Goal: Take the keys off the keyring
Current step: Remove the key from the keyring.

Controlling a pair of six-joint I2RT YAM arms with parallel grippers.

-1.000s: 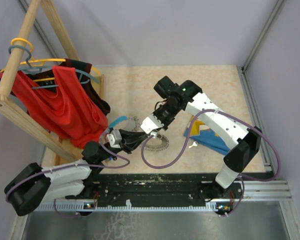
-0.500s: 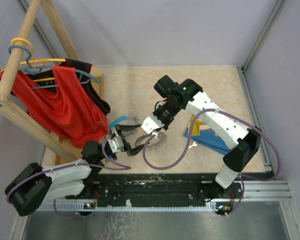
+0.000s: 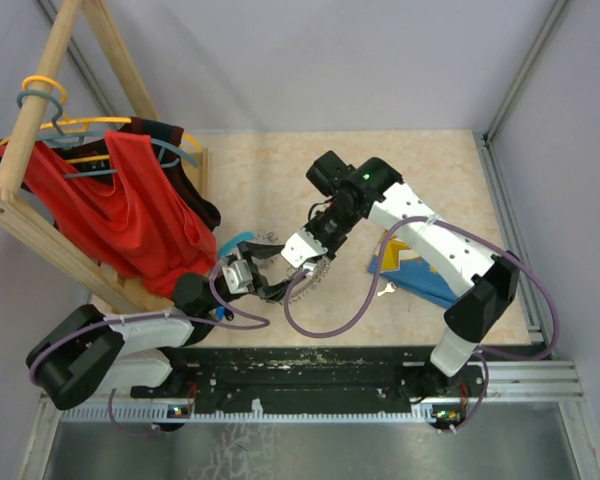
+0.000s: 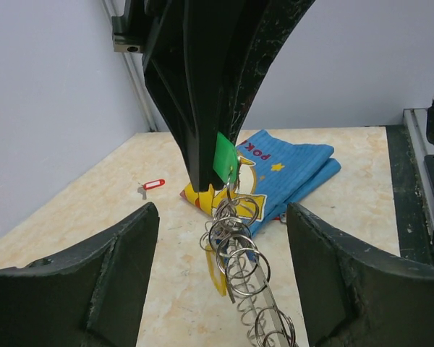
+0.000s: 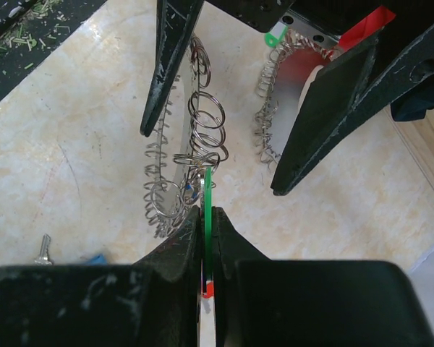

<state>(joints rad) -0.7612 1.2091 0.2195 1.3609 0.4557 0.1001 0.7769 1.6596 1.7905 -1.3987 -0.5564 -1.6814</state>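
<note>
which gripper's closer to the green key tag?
Right. Right gripper is shut on the green key tag; left gripper is open, jaws either side of the keyring, not touching the tag.

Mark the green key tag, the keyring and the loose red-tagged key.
green key tag (image 4: 224, 157), left wrist view, its flat face.
keyring (image 4: 233, 238), left wrist view, its silver loops.
red-tagged key (image 4: 154, 184), left wrist view, the red tag.

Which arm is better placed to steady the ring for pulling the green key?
Left, probably: the left gripper, open, straddles the keyring, while the right gripper is shut on the green tag.
</note>
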